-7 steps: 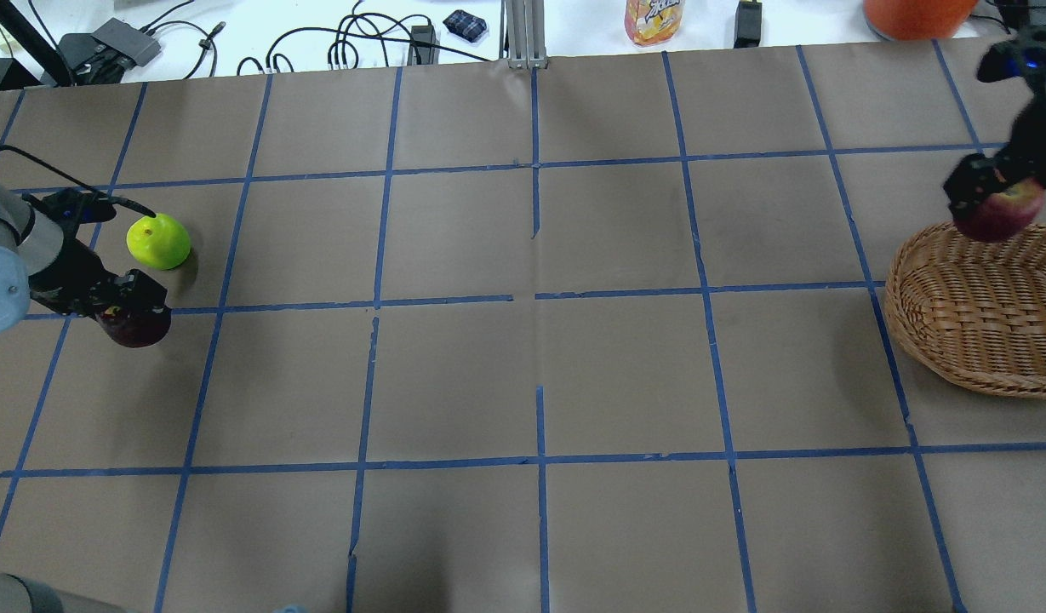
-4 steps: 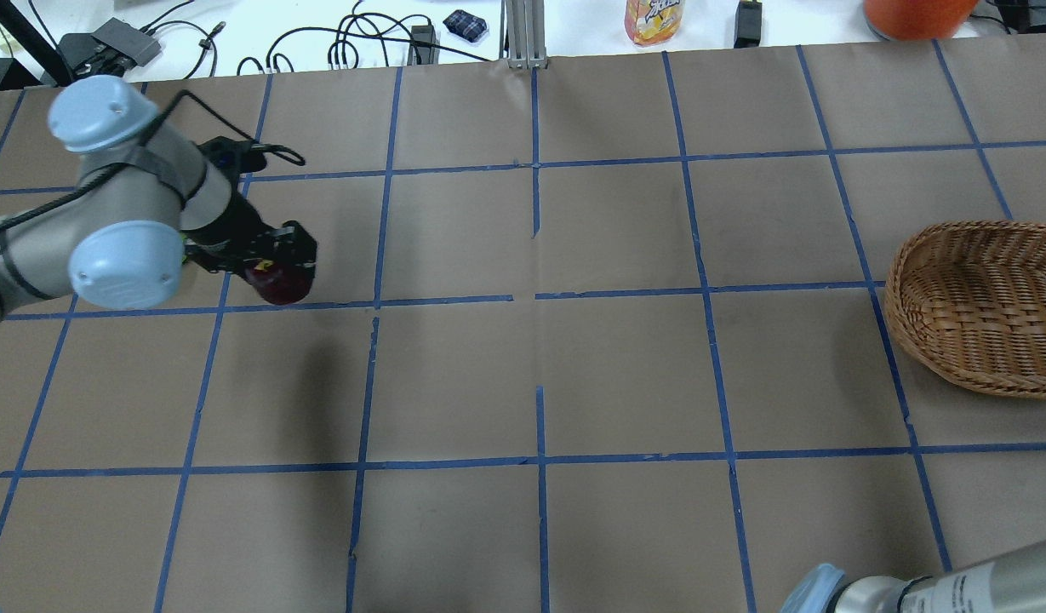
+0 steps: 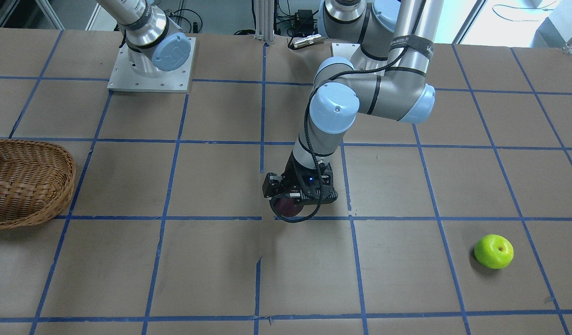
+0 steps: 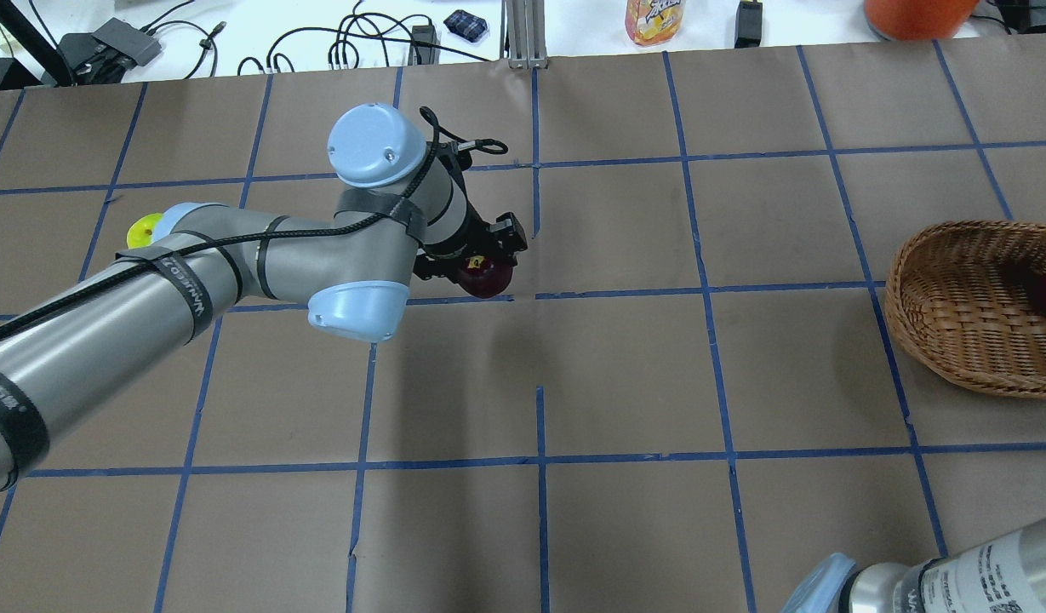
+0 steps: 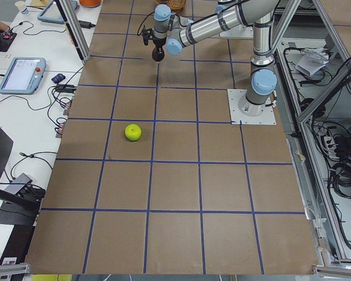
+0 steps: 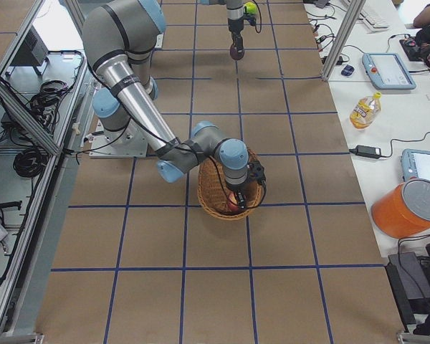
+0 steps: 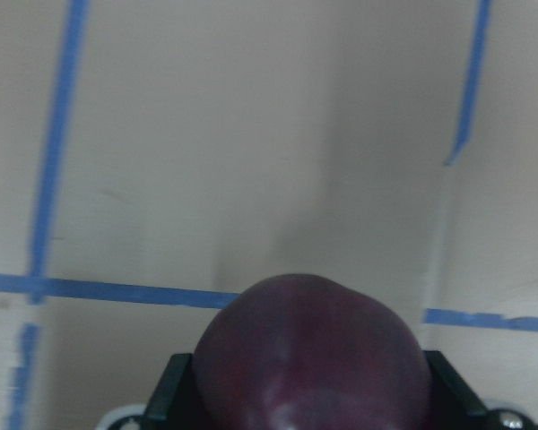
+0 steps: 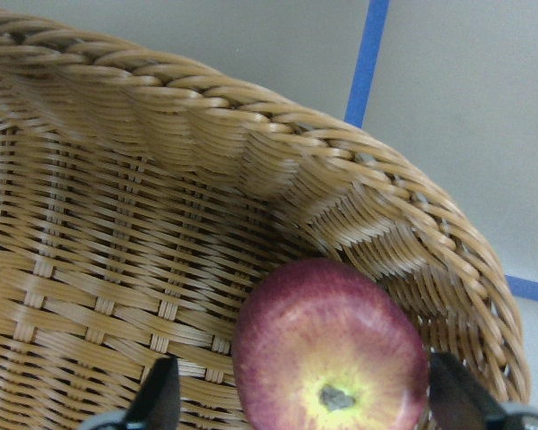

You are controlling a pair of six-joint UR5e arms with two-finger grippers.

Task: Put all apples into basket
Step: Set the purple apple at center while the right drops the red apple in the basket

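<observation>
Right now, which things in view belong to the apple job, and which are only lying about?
For the job: purple apple, held in the left gripper; green apple, on the table; red apple, inside the basket.
Just lying about: juice bottle, cables, orange container, teach pendant.

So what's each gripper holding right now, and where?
Left gripper clamps the purple apple by its opposite sides. Right gripper holds nothing; the red apple lies in the basket between its open fingers.

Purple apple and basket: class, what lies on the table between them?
Nothing: only bare, tape-lined table lies between the purple apple and the basket, as the overhead view shows.
</observation>
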